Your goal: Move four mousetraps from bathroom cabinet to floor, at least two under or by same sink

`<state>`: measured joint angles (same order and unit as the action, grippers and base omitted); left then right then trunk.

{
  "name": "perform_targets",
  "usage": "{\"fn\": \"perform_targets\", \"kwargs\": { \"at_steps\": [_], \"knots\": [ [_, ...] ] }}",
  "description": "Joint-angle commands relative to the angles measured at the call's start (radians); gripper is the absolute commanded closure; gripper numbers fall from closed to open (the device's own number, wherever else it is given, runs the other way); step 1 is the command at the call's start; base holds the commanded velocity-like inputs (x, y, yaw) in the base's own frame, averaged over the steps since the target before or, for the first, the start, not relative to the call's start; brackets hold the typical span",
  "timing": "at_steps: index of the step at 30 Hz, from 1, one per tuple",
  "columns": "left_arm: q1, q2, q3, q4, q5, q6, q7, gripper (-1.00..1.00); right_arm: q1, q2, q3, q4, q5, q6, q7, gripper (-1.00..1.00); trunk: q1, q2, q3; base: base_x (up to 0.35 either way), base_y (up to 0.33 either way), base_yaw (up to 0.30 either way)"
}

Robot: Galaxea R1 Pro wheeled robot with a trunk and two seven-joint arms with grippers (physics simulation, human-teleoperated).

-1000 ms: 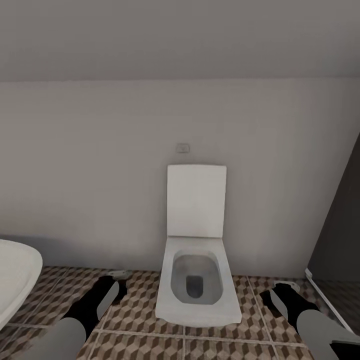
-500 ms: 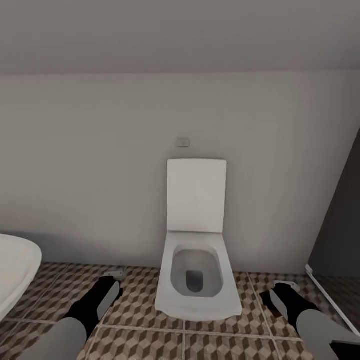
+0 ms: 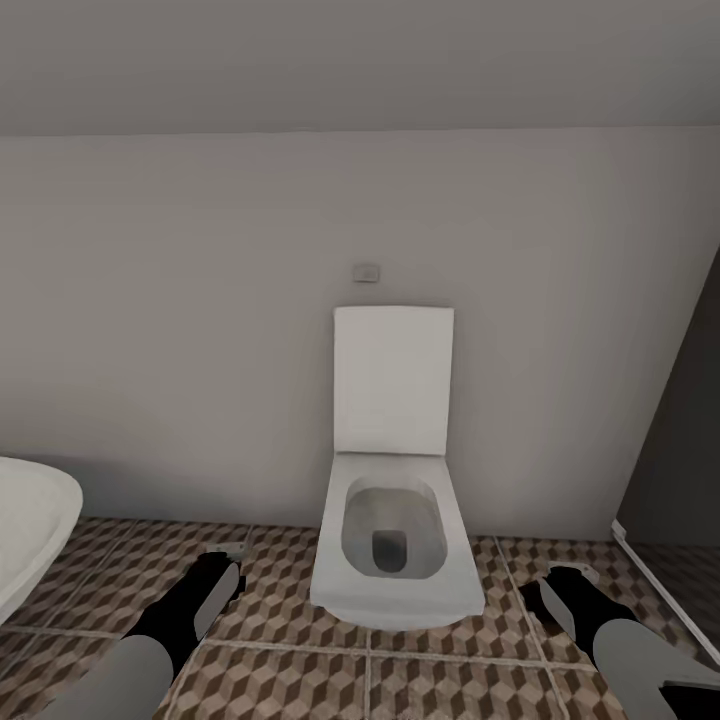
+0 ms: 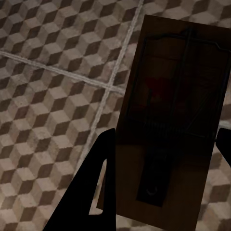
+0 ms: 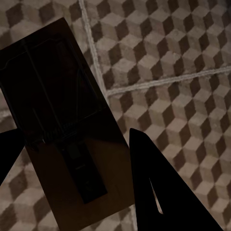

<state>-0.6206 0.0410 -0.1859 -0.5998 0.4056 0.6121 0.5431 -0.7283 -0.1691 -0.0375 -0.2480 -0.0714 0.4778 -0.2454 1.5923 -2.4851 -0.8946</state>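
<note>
A white toilet (image 3: pixel 392 530) with a rectangular bowl and a raised flat lid is seen against a plain pale wall, and a small switch plate (image 3: pixel 366 272) is set in the wall above the lid. The bathroom floor (image 3: pixel 270 680) around the toilet is laid in large square tiles printed with brown, beige and grey cubes, with pale grout lines. A rounded white basin edge (image 3: pixel 30 530) is seen to the left of the toilet; whether it is the sink cannot be told.

Both arms are held low and forward, one on each side of the toilet, grey forearms ending in black wrists. The left hand (image 3: pixel 232 560) is pinched on a mousetrap (image 4: pixel 173 120), a flat dark-brown wooden rectangle with a thin wire frame, gripped across its short width between two black fingers (image 4: pixel 94 187); its long axis runs along the fingers. The right hand (image 3: pixel 575 580) is likewise closed on a second mousetrap (image 5: pixel 62 120), with one finger (image 5: pixel 159 187) at each long edge. Both traps are carried above the tiles.
</note>
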Motion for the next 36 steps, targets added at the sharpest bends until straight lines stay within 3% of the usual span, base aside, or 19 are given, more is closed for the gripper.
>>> {"fn": "perform_targets", "kwargs": {
  "at_steps": [1,31,36],
  "knots": [
    [-0.001,0.002,-0.008,-0.001,0.01,0.003,0.009,1.0,0.0,0.0,-0.004,-0.002,-0.009,0.003,-0.003,1.0,0.004,-0.008,-0.004,0.0,0.0,0.0],
    [-0.001,0.0,-0.007,-0.008,0.01,-0.007,0.01,1.0,0.0,0.0,-0.002,-0.004,-0.007,-0.043,0.001,1.0,0.021,-0.022,-0.12,0.0,0.0,0.0],
    [-0.001,0.001,-0.008,-0.025,0.011,-0.007,0.016,1.0,0.0,0.0,-0.001,-0.004,-0.007,-0.046,0.002,1.0,0.021,-0.022,-0.12,0.0,0.0,0.0]
  ]
}}
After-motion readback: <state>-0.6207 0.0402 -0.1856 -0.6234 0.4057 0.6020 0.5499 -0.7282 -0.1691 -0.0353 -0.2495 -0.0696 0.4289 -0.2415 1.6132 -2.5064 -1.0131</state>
